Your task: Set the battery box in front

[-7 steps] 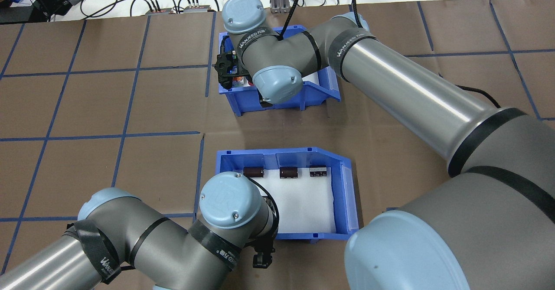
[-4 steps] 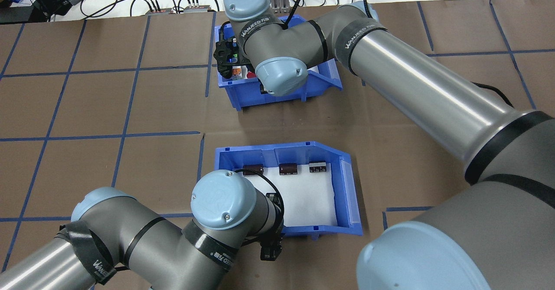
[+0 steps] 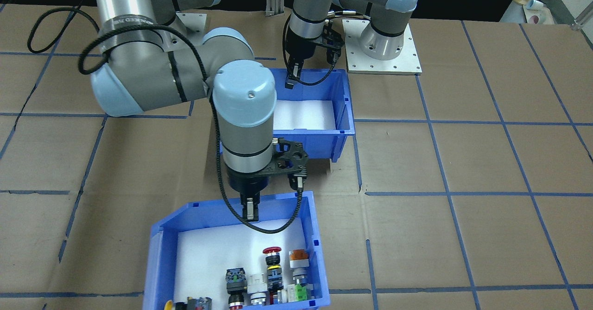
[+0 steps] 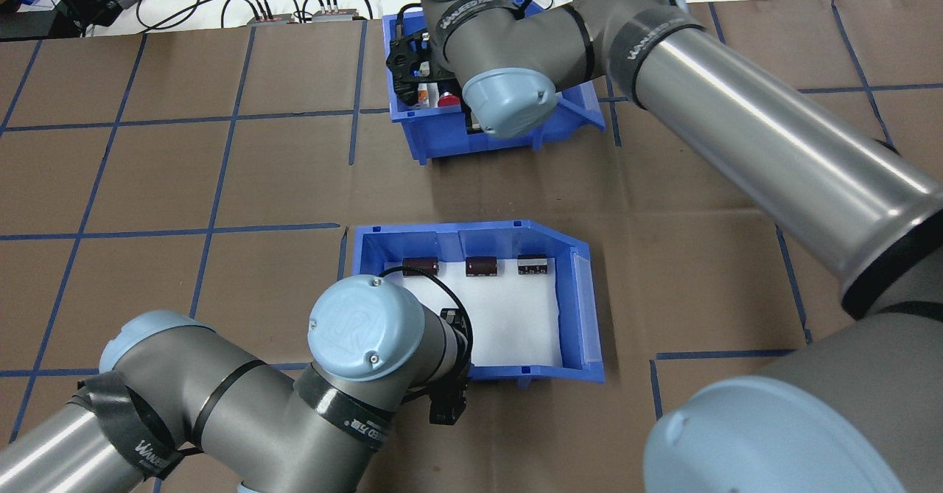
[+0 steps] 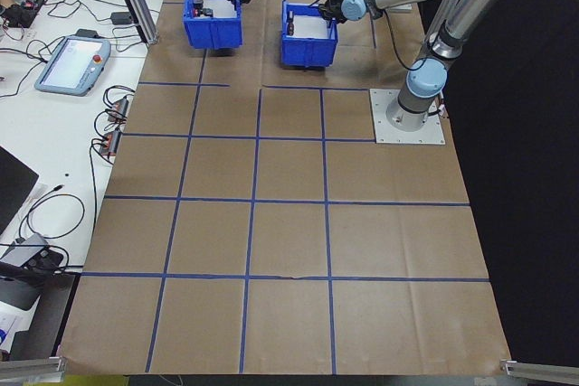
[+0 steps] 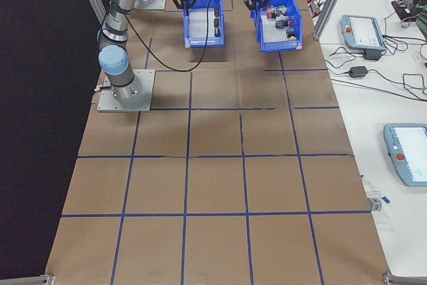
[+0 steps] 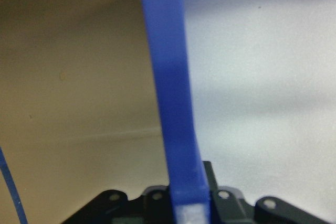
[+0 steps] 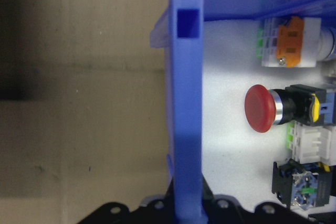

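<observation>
The battery box [image 4: 516, 331] is held above the brown table [image 4: 147, 183] on the robot's side, its white foam floor mostly bare, with three small dark cylinders [image 4: 482, 266] lined up along the far wall. The left gripper [image 3: 291, 76] is clamped on the near wall of this box near its middle; the left wrist view shows the blue wall [image 7: 176, 129] running straight into the closed jaws, foam on one side and table on the other. The second blue bin [image 4: 508, 121], holding coloured push-button switches [image 3: 273, 273], is held up farther out over the table, well apart from the battery box with an open strip of table between them. The right gripper [image 3: 251, 210] is closed on the rim of that bin at its robot-facing wall, and the right wrist view shows the blue rim [image 8: 186, 119] pinched between the fingers, with a red mushroom button [image 8: 261, 108] just inside the wall. On both sides of the two bins the table is open, marked only by blue tape lines [image 4: 221, 117]. The sloped ends of both bins point toward the robot's right.
</observation>
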